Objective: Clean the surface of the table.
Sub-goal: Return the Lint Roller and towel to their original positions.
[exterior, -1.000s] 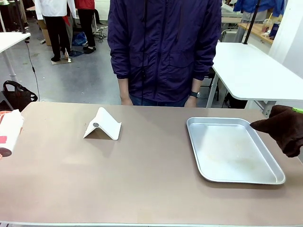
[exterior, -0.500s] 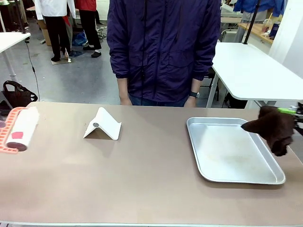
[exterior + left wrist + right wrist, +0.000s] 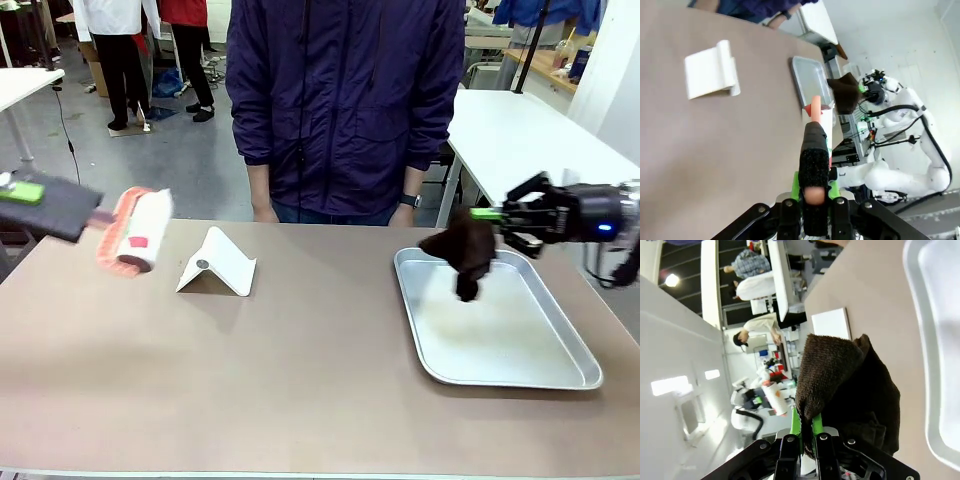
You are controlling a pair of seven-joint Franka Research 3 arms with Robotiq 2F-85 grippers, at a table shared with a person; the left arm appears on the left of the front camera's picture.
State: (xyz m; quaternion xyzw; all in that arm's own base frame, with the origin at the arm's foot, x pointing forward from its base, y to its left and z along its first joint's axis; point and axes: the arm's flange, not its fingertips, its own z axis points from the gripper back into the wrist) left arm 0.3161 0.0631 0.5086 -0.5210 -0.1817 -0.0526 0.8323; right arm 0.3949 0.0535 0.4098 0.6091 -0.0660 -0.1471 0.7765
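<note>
Brown cloth (image 3: 462,254) was clamped in the right gripper (image 3: 487,214) above the tray (image 3: 560,368), the roller (image 3: 138,231) in the left gripper (image 3: 815,186). The stand (image 3: 218,263) on the tabletop (image 3: 300,380) could be knocked aside if the roller swept low.

Stand (image 3: 217,262) sat on table (image 3: 300,400) left of centre, near far edge. Tray (image 3: 497,320) lay toward right edge. Cloth (image 3: 463,250) hung over tray's far-left corner. Roller (image 3: 137,231) hovered above far-left corner. Person (image 3: 345,100) stood behind far edge.
</note>
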